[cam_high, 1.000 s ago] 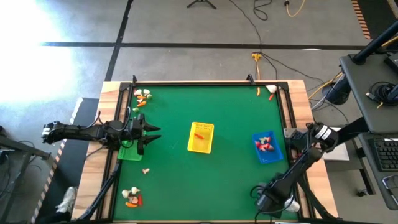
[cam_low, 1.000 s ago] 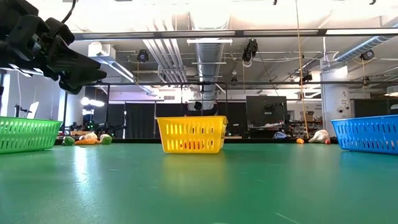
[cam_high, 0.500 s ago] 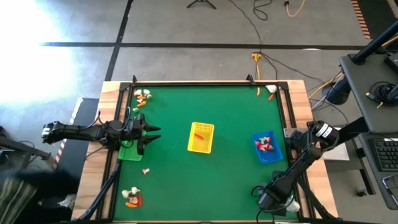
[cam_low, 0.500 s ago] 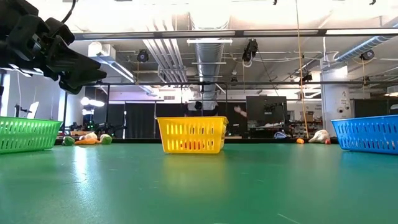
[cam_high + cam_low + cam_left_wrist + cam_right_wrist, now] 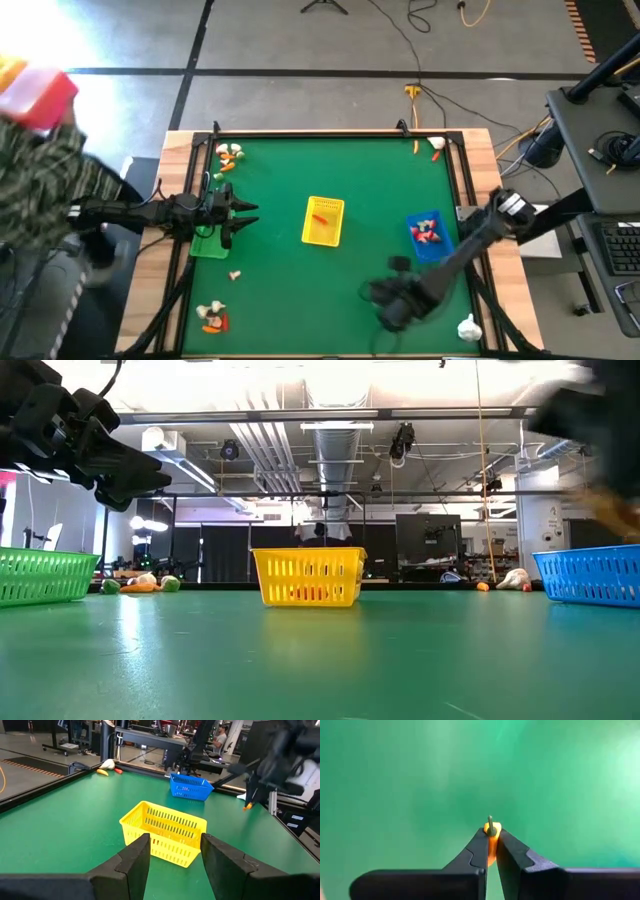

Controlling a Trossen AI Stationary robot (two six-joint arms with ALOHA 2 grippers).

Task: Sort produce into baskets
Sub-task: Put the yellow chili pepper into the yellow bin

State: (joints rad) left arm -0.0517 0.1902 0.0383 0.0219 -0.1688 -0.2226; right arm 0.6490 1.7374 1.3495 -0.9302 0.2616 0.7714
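Clamping a small orange toy produce piece with a short green stem (image 5: 491, 834), the right gripper (image 5: 491, 842) is seen with its two dark fingers pressed against the piece from both sides, above bare green surface. In the high view this right gripper (image 5: 388, 300) is blurred over the near right part of the green tabletop (image 5: 350, 290), between the yellow perforated plastic basket (image 5: 322, 221) and the near edge. A white piece (image 5: 467, 326) lies at the near right corner. Just beyond the right arm the blue perforated plastic basket (image 5: 430, 238) is found, with red-and-white pieces (image 5: 429, 232) inside it. An orange piece (image 5: 320, 216) rests in the yellow basket at the middle of the tabletop.

The left gripper (image 5: 238, 214) is held over the left side, its fingers parted with nothing between them, directly above the green perforated plastic basket (image 5: 208, 243), and is aimed toward the yellow basket. Loose produce is scattered around it: a cream piece (image 5: 235, 273) near the green basket, a cluster of white, green and orange pieces (image 5: 211, 317) at the near left corner, another cluster (image 5: 229, 157) at the far left corner, and three pieces (image 5: 434, 147) at the far right corner.

A person in a patterned sleeve (image 5: 40, 185) is seen at the left of the tabletop.
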